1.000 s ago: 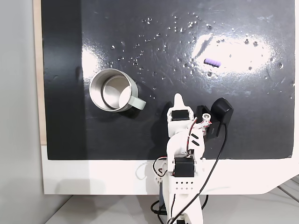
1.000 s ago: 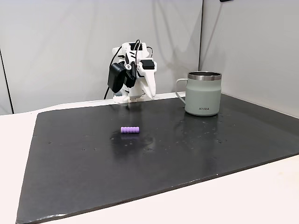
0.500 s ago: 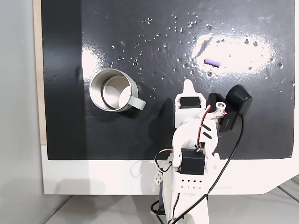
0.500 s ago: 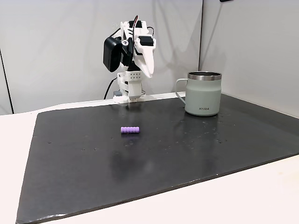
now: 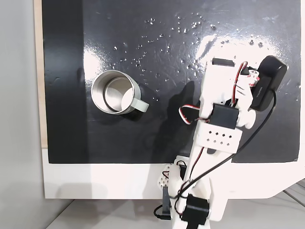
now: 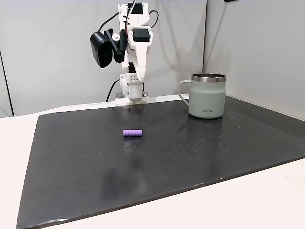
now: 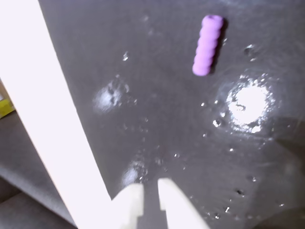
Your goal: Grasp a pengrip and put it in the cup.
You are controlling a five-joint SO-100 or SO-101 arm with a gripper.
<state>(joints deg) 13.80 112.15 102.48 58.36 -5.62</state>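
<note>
The pengrip point(image 7: 208, 44), a small light-purple ribbed cylinder, lies on the black mat, toward the top right in the wrist view. In a fixed view from the side it lies at the pengrip point(image 6: 133, 132), in front of the arm's base. My gripper point(image 7: 148, 194) hangs well above the mat and short of the pengrip. Its two white fingertips stand close together with nothing between them. The arm point(image 5: 220, 107) reaches out over the mat and hides the pengrip from above. The cup point(image 5: 114, 92), a silvery mug with a pale handle, stands upright at the left, also seen as the cup point(image 6: 208, 95).
The black mat point(image 6: 190, 152) covers most of the white table point(image 5: 95, 181). The table's white edge point(image 7: 47, 124) runs along the left of the wrist view. White specks and glare patches point(image 7: 248, 102) dot the mat near the pengrip.
The arm has lifted from its folded pose near the base and swung out over the mat toward the pengrip, which it now covers from above. Pengrip and cup have not moved.
</note>
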